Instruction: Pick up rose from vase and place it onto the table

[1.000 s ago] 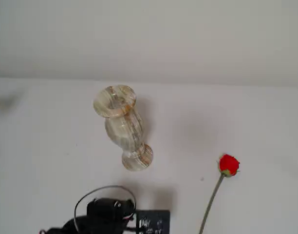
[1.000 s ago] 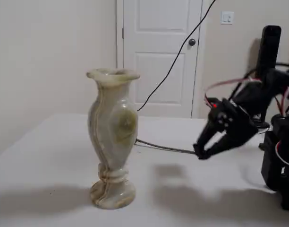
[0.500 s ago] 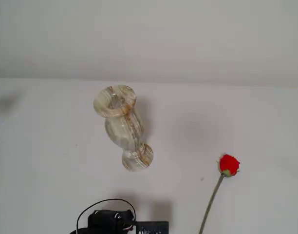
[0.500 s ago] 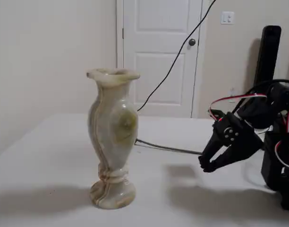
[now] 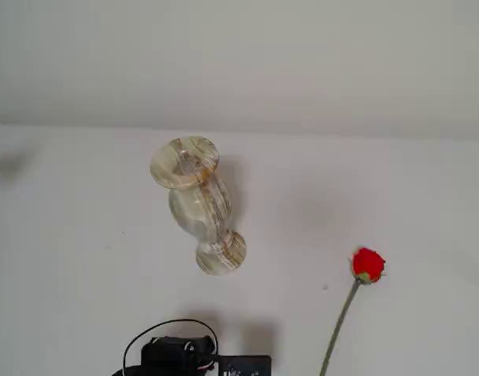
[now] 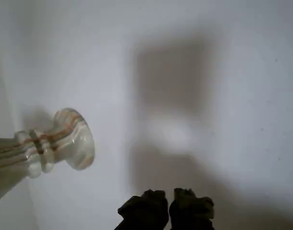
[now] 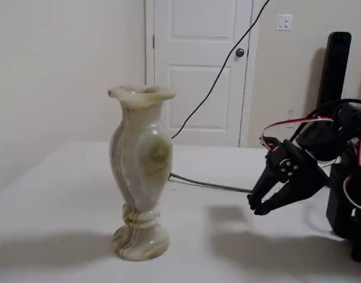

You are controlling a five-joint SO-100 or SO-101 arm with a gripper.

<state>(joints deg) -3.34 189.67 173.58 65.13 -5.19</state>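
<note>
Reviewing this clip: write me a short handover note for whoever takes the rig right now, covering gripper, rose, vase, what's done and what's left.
Gripper: empty, jaws together, held above the table, off to the right of the vase in a fixed view.
Vase: upright on the table, nothing sticking out of its mouth.
Rose: lying flat on the table, right of the vase in a fixed view, stem running off the bottom edge, clear of the vase.
Done: rose is out of the vase, on the table, released.
Left: nothing on the rose; probably just park the arm.
</note>
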